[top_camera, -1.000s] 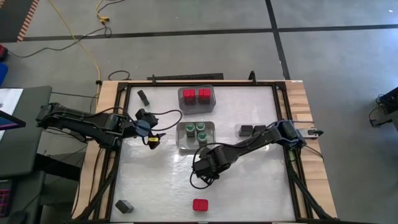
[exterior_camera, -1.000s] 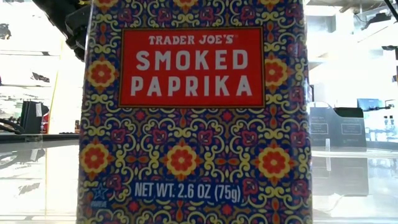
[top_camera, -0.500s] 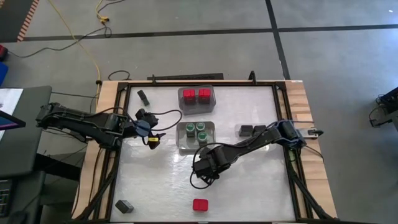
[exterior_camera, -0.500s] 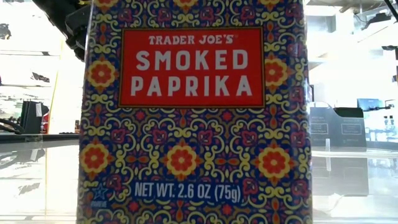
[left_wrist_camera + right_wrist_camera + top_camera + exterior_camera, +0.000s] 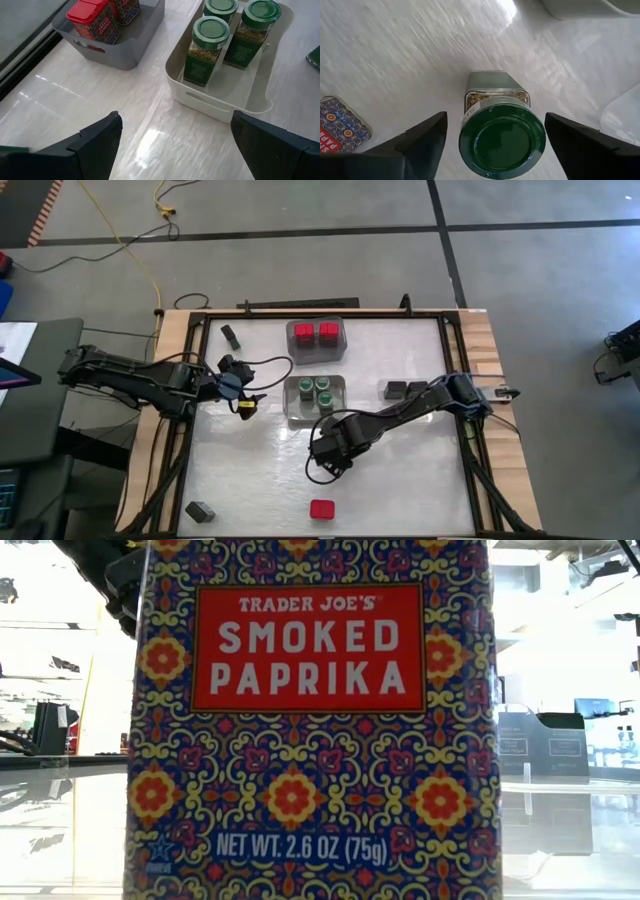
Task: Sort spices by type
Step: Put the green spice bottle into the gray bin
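High view: right gripper (image 5: 322,460) mid-counter, just beside the bin of green-lidded jars (image 5: 315,389).

Right wrist view: jaws spread clear of an upright green-lidded jar (image 5: 500,125). Centre both fingers on it before closing.

Left wrist view: left gripper (image 5: 175,140) jaws released, waiting.

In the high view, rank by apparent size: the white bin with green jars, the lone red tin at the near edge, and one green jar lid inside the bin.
1. White bin.
2. Lone red tin.
3. Green jar lid, slightly smaller than the tin.
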Robot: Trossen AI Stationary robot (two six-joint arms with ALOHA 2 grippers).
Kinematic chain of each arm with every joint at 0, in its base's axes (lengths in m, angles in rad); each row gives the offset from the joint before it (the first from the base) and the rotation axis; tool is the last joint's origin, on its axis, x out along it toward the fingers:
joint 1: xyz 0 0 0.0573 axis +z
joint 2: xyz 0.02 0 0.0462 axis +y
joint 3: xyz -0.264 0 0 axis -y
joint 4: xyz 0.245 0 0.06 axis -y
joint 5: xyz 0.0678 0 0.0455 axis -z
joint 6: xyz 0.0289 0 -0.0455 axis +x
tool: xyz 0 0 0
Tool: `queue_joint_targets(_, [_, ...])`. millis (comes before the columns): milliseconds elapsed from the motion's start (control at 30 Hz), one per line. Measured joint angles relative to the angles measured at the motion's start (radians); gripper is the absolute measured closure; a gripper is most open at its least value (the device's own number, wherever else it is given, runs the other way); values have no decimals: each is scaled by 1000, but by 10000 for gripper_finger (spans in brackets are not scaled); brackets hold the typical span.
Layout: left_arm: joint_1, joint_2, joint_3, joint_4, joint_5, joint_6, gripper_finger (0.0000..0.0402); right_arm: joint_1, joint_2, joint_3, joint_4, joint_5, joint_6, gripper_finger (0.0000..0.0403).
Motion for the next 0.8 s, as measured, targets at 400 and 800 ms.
queue_joint_targets(400, [0,0,0,0,0,0,42,-6,-9,111,-72,142,0,31])
queue_joint_targets(800, [0,0,0,0,0,-5,42,27,-9,225,-240,193,36,31])
